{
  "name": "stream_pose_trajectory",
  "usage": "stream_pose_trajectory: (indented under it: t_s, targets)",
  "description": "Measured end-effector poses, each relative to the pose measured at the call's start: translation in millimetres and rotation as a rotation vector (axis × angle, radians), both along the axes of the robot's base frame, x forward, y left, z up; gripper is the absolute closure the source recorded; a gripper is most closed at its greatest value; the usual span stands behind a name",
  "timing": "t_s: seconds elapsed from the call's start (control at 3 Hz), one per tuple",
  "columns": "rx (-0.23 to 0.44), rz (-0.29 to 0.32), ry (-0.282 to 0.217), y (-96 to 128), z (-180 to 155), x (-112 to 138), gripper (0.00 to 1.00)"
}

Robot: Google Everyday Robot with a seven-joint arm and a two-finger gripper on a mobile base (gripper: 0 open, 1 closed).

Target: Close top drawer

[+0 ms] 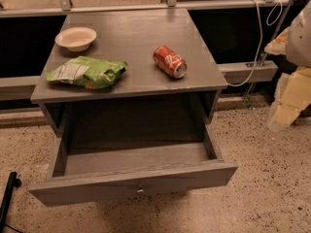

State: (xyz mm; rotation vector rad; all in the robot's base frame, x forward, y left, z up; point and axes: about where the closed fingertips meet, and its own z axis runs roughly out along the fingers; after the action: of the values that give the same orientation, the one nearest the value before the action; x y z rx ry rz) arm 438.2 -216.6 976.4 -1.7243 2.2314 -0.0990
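Note:
The top drawer [133, 182] of the grey cabinet [131, 38] is pulled far out toward me. Its long front panel has a small round brass knob [140, 191] at the centre. The inside of the drawer [136, 158] holds nothing. My gripper [285, 108] shows as a pale white and yellow shape at the right edge. It is to the right of the cabinet, above the floor, and well apart from the drawer and its knob.
On the cabinet top are a beige bowl [76, 37], a green chip bag [87, 72] and a red soda can [170, 61] on its side. A white cable [259, 42] hangs behind at the right. A black object [7, 198] is at the lower left on the speckled floor.

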Motion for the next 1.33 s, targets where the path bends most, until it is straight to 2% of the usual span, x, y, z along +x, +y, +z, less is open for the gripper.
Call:
stream_pose_trajectory:
  t_s: [0.33,0.67,1.0,1.33]
  targets:
    - [0.0,0.001,0.0,0,0,0,0.0]
    - [0.134,0.173,0.029,56,-44,-3,0.0]
    - [0.269,0.324,-0.005,100,-76,-11,0.0]
    - [0.278,0.383,-0.032,107,-72,-13,0.0]
